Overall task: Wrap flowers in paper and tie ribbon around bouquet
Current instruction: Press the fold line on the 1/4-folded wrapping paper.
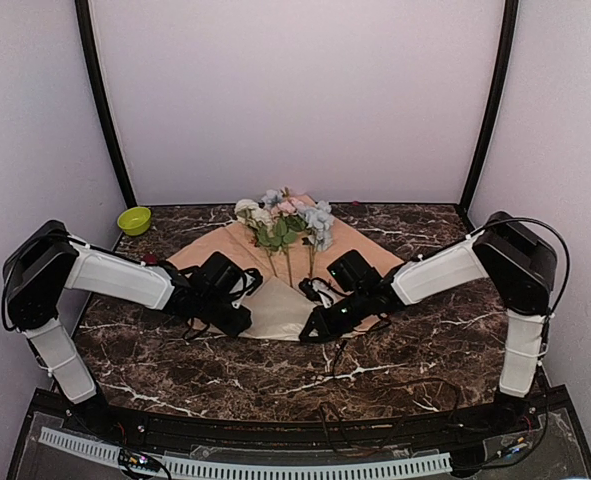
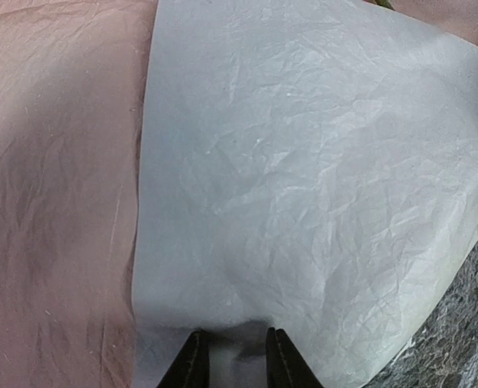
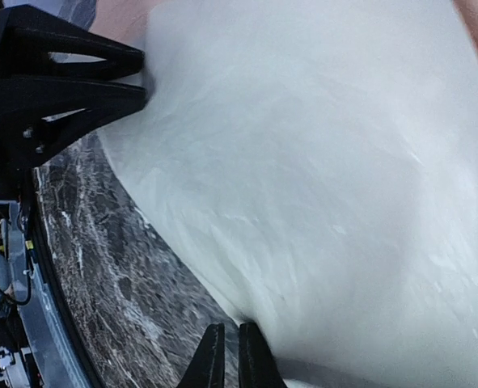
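Shows the flowers (image 1: pixel 285 222) at the middle of the paper (image 1: pixel 207 250), near corner folded over the stems; left gripper (image 2: pixel 234 338) part open at that fold, right gripper (image 3: pixel 226 333) nearly pressed together at its edge, grip unclear. Leaves rolling and tying undone.

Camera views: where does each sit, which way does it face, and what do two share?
Top external: above and behind the bases, looking down and forward over the table; both arms, the left gripper and the right gripper show.
Left wrist: on the left arm, looking past its own fingers onto the paper.
Right wrist: on the right arm, looking across the paper toward the left gripper; own fingers show.
Shared: all three see the paper; only the top view shows the flowers.
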`<state>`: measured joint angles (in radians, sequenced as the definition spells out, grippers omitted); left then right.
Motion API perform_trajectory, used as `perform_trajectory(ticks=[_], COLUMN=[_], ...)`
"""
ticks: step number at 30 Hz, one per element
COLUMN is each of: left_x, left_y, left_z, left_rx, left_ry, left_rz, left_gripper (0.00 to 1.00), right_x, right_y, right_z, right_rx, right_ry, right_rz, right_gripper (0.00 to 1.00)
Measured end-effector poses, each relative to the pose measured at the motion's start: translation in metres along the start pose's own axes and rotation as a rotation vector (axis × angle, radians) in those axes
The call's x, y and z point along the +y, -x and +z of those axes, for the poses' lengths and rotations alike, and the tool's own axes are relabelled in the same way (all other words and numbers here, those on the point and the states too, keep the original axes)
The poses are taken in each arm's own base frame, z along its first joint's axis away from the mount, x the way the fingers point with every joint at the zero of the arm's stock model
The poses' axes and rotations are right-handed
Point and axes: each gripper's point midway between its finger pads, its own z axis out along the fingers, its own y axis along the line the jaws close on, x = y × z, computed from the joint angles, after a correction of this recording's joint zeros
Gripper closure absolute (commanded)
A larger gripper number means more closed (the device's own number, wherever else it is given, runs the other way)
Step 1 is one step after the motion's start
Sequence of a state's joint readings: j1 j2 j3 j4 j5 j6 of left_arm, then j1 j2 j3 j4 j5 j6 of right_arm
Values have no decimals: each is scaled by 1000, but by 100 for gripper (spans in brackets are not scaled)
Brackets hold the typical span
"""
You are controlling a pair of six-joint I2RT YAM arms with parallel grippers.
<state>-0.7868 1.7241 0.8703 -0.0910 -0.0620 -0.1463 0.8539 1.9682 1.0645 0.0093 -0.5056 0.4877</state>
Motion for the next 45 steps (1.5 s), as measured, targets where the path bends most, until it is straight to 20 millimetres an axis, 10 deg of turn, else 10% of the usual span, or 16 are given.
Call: perform_trajectory(ticks=[18, 28, 45], left_x=[1, 1, 0], left_y=[-16, -13, -7], left_z=[-9, -11, -7], left_rx=[-3, 0, 42], left_ry=[-66, -65, -59], left_rz=[-77, -76, -36], left_gripper=[75, 74, 72], right_x=[-50, 48, -26], right_y=[-56, 14, 43], right_z=[-85, -53, -63], right_rx=[71, 19, -96], right_ry=[-231, -14, -221], right_rz=[147, -112, -48], right_gripper=[90, 83, 46])
